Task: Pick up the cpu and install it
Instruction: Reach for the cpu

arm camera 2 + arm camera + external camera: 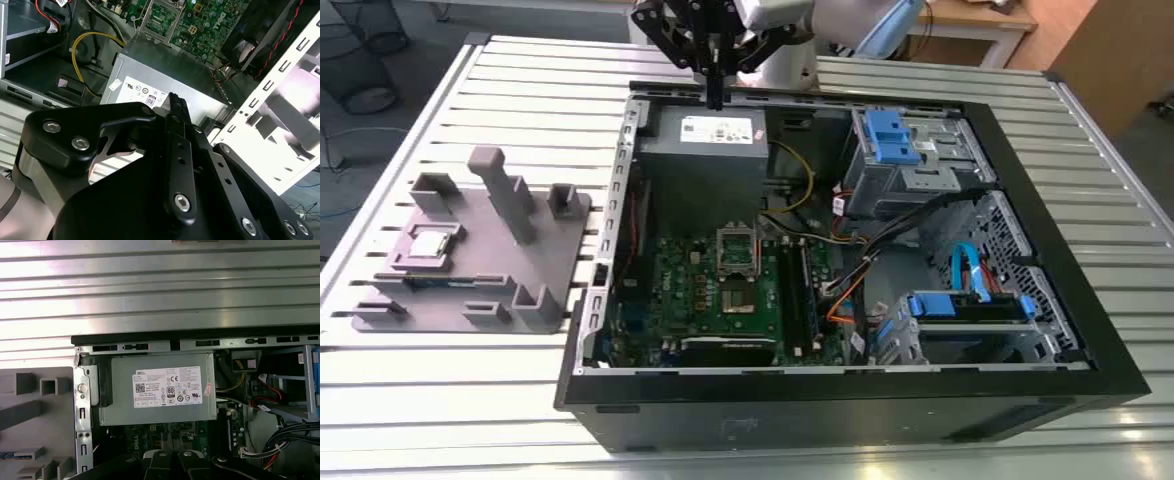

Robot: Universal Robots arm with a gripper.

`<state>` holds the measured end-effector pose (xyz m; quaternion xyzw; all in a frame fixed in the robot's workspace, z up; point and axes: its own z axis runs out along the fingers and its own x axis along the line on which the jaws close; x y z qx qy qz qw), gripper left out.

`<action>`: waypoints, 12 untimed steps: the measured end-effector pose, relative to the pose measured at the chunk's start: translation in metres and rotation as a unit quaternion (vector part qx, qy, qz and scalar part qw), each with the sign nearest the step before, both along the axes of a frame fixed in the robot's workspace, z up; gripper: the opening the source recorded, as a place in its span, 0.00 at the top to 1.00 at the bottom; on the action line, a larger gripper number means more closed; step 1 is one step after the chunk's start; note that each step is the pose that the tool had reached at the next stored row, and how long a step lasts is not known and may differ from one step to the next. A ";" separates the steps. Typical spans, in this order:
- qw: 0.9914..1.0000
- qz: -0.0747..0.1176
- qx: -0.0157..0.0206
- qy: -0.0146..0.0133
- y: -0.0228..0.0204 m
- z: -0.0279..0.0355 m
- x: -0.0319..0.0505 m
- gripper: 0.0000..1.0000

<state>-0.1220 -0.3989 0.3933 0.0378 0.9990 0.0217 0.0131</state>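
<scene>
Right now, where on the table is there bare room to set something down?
The table is bare beyond the gray fixture, in front of it, and at the exterior view's right of the computer case. Inside the case, cables and drive bays crowd.

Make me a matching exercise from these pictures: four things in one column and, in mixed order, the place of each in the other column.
1 cpu
2 gripper
3 socket
4 power supply

A on the motherboard
B above the power supply
C on the gray fixture, outside the case
D in a corner of the case, white label on top

Pairs: 1-C, 2-B, 3-A, 4-D
</scene>
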 end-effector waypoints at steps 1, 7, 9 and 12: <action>1.000 0.000 0.000 0.000 0.0000 0.0000 0.0000 0.89; 1.000 0.000 0.000 0.000 0.0000 0.0000 -0.0009 0.89; 1.000 0.000 0.000 0.000 0.0000 0.0000 -0.0014 0.89; 1.000 0.000 0.000 0.000 0.0000 0.0000 -0.0021 0.89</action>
